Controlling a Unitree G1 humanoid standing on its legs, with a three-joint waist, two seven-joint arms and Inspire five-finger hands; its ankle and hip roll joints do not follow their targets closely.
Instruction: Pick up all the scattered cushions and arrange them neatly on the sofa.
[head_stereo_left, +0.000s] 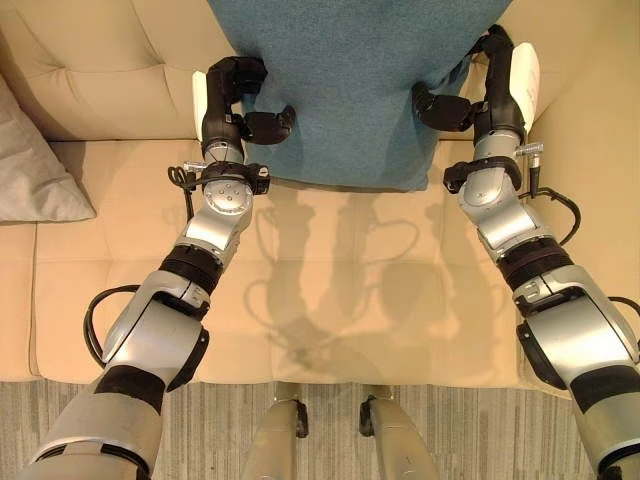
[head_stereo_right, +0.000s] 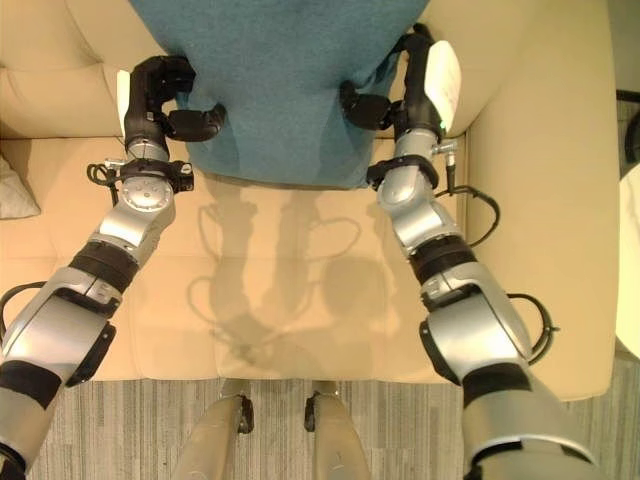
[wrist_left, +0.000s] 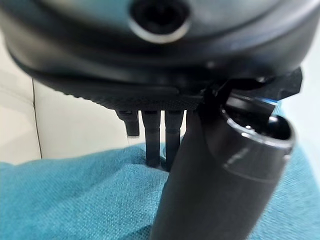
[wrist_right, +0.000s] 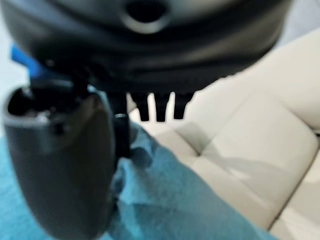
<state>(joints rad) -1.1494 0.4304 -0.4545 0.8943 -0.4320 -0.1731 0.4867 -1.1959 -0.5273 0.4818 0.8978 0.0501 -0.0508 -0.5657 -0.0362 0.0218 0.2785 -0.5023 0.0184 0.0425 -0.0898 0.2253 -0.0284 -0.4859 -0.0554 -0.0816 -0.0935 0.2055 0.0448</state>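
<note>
Left eye view puts the teal cushion (head_stereo_left: 345, 85) at top centre of your frame, standing on its lower edge on the sofa (head_stereo_left: 330, 290) seat and leaning against the backrest. Its long axis runs up out of the top of the frame, and its broad face points toward you. Your left hand (head_stereo_left: 240, 100) is opening to let go of the cushion's left edge at upper left, thumb curled onto the front face and fingers behind. Left wrist view shows those fingers (wrist_left: 152, 140) against the teal cloth. Your right hand (head_stereo_left: 470, 95) is opening to let go of the right edge at upper right, and right wrist view shows the fabric bunched against its thumb (wrist_right: 65, 165). At the far left edge, a grey cushion (head_stereo_left: 35, 165) lies on the seat.
</note>
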